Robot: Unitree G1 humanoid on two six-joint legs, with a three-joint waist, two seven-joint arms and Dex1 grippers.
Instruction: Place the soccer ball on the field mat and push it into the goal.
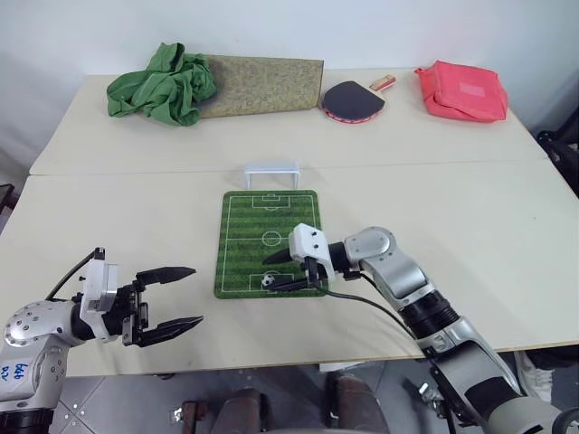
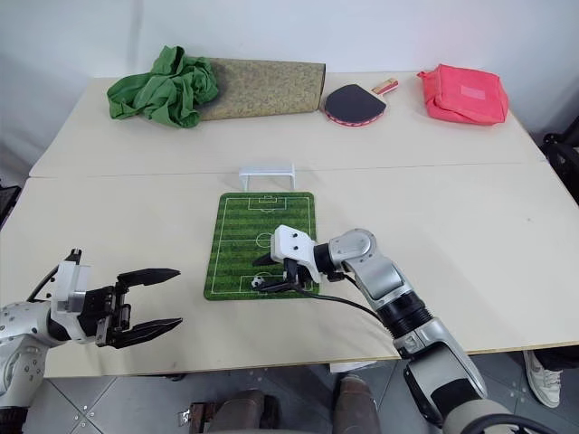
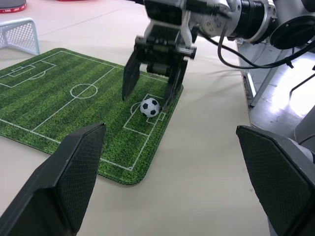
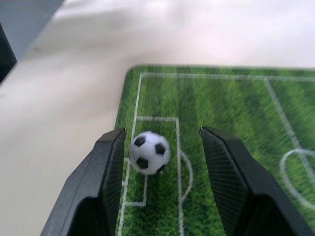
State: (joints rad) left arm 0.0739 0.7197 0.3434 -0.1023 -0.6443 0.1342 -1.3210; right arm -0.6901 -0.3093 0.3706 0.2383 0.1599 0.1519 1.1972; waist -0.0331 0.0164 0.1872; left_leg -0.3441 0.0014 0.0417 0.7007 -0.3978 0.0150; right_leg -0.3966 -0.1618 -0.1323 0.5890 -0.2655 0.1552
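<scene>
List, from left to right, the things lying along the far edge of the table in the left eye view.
green cloth → olive-brown speckled mat → table tennis paddle → red pouch

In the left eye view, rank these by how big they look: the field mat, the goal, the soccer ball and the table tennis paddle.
Largest to smallest, as they look:
1. field mat
2. table tennis paddle, though it lies farther from the camera than the goal
3. goal
4. soccer ball, by far the smallest

White soccer ball (image 4: 149, 152) with black patches; striped green field mat (image 1: 256, 231), white goal (image 1: 271, 174)
</scene>
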